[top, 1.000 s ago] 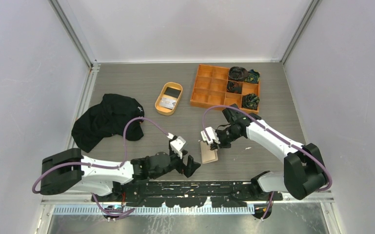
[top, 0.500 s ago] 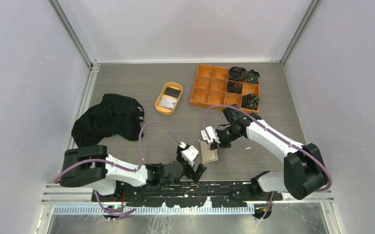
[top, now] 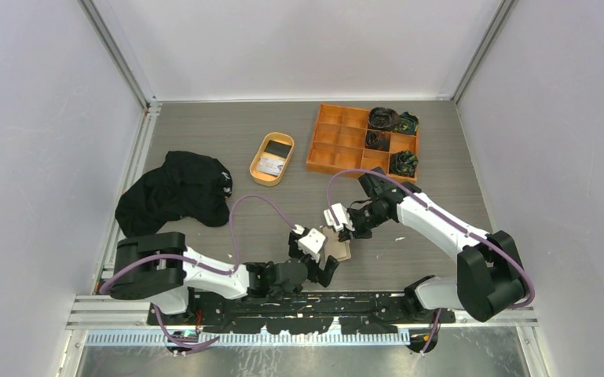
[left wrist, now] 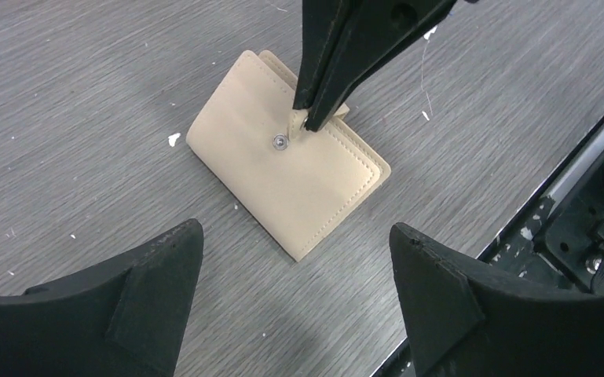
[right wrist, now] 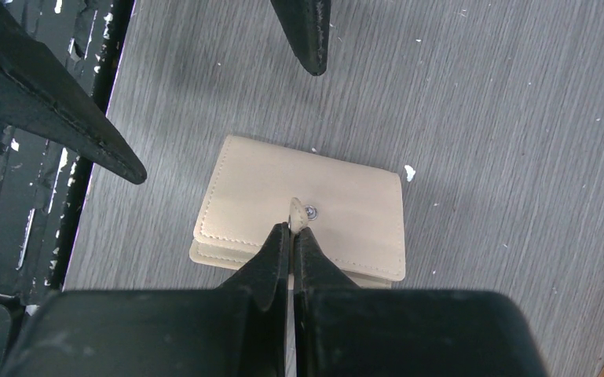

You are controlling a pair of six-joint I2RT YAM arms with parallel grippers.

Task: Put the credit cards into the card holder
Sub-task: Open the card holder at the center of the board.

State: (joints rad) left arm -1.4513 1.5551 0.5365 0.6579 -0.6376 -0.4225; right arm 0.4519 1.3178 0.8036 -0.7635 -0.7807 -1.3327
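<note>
Beige card holder (left wrist: 283,184), one only: right pincer (right wrist: 294,216) pinches its tab, left pincer (left wrist: 294,229) gapes.

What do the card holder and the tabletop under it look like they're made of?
Card holder: matte beige leather or imitation, judging by stitched edges and soft folded layers. Its snap: shiny, likely metal. Tabletop: probably grey wood-grain laminate, given the fine printed-looking streaks.
</note>
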